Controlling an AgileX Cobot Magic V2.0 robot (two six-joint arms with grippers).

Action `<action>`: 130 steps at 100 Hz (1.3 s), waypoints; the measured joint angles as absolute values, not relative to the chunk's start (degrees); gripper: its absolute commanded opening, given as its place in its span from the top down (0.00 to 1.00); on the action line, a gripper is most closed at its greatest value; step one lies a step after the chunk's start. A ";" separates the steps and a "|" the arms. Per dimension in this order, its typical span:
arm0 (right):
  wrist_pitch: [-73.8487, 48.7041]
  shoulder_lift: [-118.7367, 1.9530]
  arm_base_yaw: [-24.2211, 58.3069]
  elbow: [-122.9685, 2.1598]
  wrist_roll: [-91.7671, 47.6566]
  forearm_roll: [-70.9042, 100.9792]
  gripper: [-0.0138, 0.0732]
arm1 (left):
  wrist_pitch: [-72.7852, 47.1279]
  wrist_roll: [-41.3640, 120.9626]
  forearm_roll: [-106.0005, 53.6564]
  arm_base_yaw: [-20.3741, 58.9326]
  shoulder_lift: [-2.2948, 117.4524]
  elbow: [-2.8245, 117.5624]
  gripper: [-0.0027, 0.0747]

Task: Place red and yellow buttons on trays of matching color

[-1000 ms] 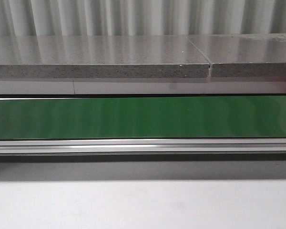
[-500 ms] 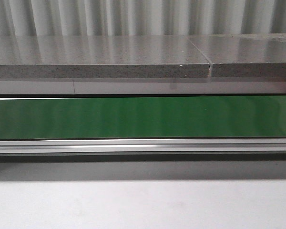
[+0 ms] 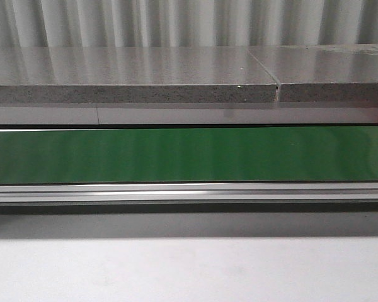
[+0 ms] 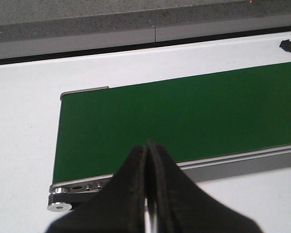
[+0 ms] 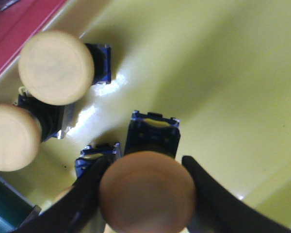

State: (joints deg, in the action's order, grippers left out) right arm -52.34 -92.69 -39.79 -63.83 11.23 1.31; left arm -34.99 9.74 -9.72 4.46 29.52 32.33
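Note:
In the right wrist view my right gripper (image 5: 145, 160) stands over the yellow tray (image 5: 223, 73), its black fingers close on either side of a yellow button (image 5: 146, 191) with a blue base. That base is still held above the tray. Two more yellow buttons (image 5: 56, 67) (image 5: 9, 137) stand on the same tray, and a third blue base (image 5: 98, 151) is partly hidden behind one finger. A strip of the red tray (image 5: 19, 29) shows at the picture's corner. No red button is in view. My left gripper (image 4: 148, 145) is shut and empty above the green conveyor belt (image 4: 184, 116).
The green belt (image 3: 189, 154) runs across the front view with a metal rail (image 3: 189, 192) on its near side. A grey stone shelf (image 3: 132, 75) lies behind it. Neither arm shows in the front view. A small black part (image 4: 287, 46) lies on the white table past the belt.

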 measured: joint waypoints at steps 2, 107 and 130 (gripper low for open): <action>-52.01 -92.85 -39.79 -63.38 11.25 1.30 0.61 | -34.99 9.74 -9.72 4.46 29.52 32.33 0.99; -43.21 -98.08 -39.79 -59.89 11.49 3.21 0.28 | -34.99 9.74 -9.72 4.46 29.52 32.33 0.99; -43.21 -94.37 -39.79 -59.89 11.49 3.21 0.28 | -34.99 9.74 -9.72 4.46 29.52 32.33 0.99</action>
State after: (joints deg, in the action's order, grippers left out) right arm -43.21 -94.37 -39.79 -59.89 11.49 3.21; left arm -34.99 9.74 -9.72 4.46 29.52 32.33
